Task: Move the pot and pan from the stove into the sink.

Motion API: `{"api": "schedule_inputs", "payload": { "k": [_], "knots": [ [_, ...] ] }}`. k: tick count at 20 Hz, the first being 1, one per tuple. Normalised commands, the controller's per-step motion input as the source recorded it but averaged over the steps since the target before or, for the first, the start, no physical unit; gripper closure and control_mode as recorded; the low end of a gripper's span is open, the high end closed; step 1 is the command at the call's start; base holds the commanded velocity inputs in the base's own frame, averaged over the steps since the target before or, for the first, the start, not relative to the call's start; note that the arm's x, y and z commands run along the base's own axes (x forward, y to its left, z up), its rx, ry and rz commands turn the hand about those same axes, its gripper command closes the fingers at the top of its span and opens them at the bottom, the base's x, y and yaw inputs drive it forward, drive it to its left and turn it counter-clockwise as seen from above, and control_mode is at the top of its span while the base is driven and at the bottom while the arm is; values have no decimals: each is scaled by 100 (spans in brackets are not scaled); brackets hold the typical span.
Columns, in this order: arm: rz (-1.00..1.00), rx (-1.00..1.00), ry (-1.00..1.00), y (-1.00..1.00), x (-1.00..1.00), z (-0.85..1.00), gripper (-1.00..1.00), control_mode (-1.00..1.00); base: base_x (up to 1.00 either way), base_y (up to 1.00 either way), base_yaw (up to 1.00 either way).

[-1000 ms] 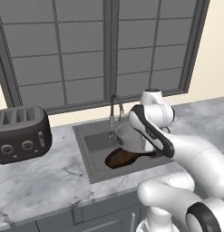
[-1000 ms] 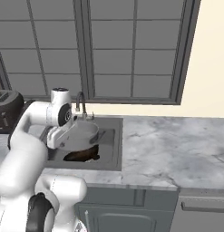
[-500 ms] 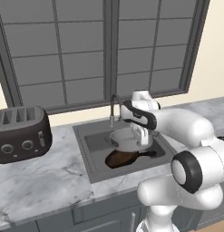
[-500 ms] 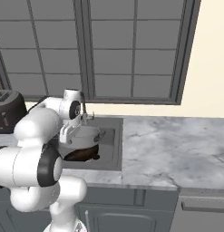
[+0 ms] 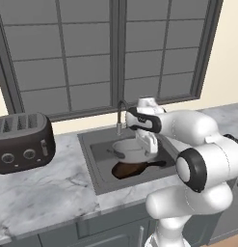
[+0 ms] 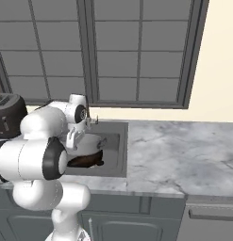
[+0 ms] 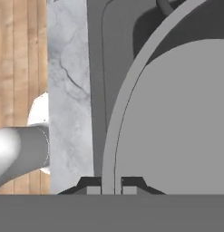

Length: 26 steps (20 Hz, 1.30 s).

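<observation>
grey marble counter (image 5: 48, 188) under a wide dark-framed window (image 5: 91, 53), basin sunk into it at frame centre; black toaster (image 5: 21, 142) at mid-left of the left base view.

gripper (image 7: 111, 183): fingers clamped on the rim of the pot (image 5: 131, 150), one tip either side of the thin wall at bottom centre of the hand view. pale inside of the pot takes up the right half of that view.

change over the last second: arm has swung from the right side of the sink (image 5: 94, 159) to over its middle, elbow now bulking at lower right of the left base view, and the pot has come down with it. pot now sits low inside the basin, just under the gooseneck faucet (image 5: 121, 113). whether its base touches the sink floor or hangs just clear, cannot tell; the wrist hides that edge.

pan (image 5: 132, 169): black skillet already in the sink, at the front of the basin, handle pointing right. pot overlaps its far edge.

meaning for the task: pan done, pot all but delivered; what remains looks like letting go and lifting clear.

writing: none readable. toaster shows two round dials, no lettering legible.
</observation>
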Motion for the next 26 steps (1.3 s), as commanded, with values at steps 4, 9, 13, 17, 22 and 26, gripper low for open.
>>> {"api": "schedule_inputs", "payload": {
  "k": [4,9,13,17,22,26],
  "knots": [
    [1,10,-3,-12,0,-33,100,-100,0,0,0],
    [0,13,-11,-15,2,-23,100,-100,0,0,0],
    [0,9,-11,-1,34,-15,100,-100,0,0,0],
    [1,7,-4,0,51,-28,100,-100,0,0,0],
    [3,4,0,0,48,-45,100,-100,0,0,0],
    [4,3,0,0,46,-42,100,-100,0,0,0]
  ]
}}
